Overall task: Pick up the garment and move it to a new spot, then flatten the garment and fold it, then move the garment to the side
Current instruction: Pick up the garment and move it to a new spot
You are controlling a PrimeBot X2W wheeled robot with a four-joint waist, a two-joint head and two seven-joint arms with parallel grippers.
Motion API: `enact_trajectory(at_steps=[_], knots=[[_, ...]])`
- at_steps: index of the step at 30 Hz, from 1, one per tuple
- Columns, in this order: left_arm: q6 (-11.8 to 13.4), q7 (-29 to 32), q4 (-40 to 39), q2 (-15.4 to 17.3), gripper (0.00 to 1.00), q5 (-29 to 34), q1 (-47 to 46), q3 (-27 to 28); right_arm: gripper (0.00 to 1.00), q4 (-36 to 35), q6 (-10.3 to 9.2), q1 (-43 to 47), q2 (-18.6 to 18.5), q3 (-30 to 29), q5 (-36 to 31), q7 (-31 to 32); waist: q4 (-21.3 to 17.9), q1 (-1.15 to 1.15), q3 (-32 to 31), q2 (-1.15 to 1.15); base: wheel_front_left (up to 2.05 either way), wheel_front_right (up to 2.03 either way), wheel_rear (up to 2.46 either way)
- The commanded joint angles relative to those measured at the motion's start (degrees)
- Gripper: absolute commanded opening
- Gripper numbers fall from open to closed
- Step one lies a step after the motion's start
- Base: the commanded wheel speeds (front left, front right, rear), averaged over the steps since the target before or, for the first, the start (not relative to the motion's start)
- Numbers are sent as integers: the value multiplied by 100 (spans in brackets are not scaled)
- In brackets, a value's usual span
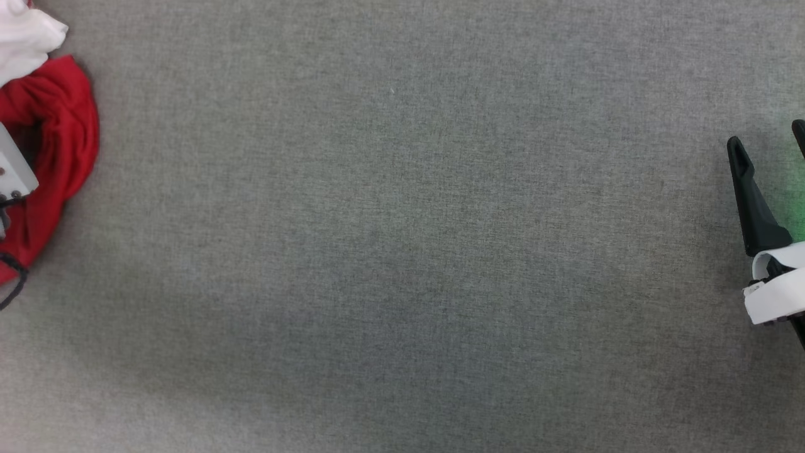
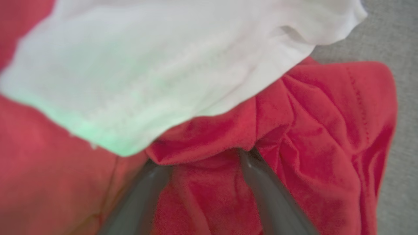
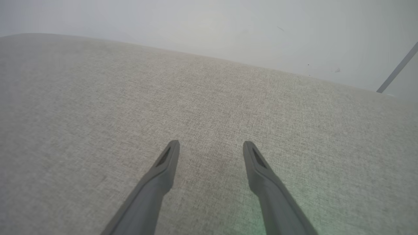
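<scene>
Your left gripper [image 2: 202, 158] is spread wide, fingers [image 2: 263, 187] sunk into red folds of the garment [image 2: 326, 130], not clamped; your right gripper [image 3: 211, 145] gapes empty over the grey cloth surface [image 3: 98, 114].

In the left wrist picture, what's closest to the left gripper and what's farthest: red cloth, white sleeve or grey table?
From the left gripper:
1. Red cloth, bunched at its fingertips.
2. White sleeve, just beyond, upper left.
3. Grey table, far right edge.
</scene>
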Motion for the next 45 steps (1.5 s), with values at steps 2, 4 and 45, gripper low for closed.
enact_trajectory(at_steps=[2, 4, 45], knots=[[-7, -47, 329, -432, 80, -1, 300, -238, 100, 17, -8, 44, 29, -31, -48, 4, -1, 0, -39, 0, 0, 0, 0], [-7, -279, 375, -316, 0, -7, 260, -248, 100, 63, -8, 90, 52, -29, -48, -18, 19, 0, -166, 0, 0, 0, 0], [158, -1117, -3215, 1280, 0, 463, -331, -851, 100, 1436, -8, 478, 767, 53, 74, -857, -71, 0, -2714, 0, 0, 0, 0]])
